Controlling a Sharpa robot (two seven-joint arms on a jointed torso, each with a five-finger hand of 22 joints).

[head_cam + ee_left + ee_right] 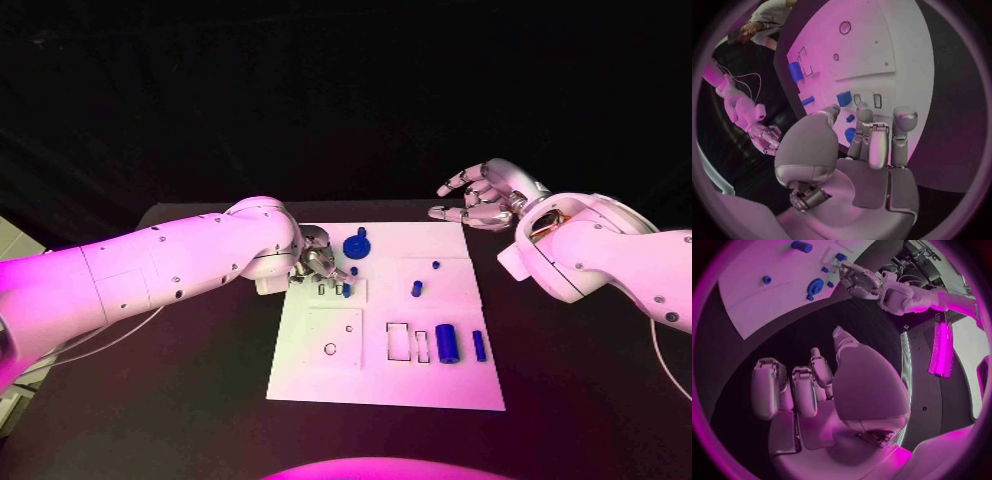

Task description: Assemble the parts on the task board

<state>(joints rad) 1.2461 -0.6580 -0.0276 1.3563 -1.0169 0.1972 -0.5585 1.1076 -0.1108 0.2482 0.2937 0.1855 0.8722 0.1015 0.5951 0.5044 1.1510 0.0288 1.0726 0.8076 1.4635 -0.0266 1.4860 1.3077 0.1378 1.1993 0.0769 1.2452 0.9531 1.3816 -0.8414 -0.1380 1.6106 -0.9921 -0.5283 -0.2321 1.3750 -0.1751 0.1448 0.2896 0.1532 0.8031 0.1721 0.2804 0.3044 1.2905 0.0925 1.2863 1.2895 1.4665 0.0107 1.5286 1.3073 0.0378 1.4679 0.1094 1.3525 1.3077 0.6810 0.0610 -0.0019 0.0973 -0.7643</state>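
Left hand (320, 262) low over white board (433, 385) near its far-left part, fingertips right by small blue piece (346, 290) at little slots. Can't tell if it's actually pinching it, fingers bunched close. Right hand (488, 196) off board, hovering above black table (577, 400) past far-right corner, fingers spread and curled, nothing in it. Blue round disc (356, 245), pegs (417, 288) and cylinder (449, 343) sitting on board.
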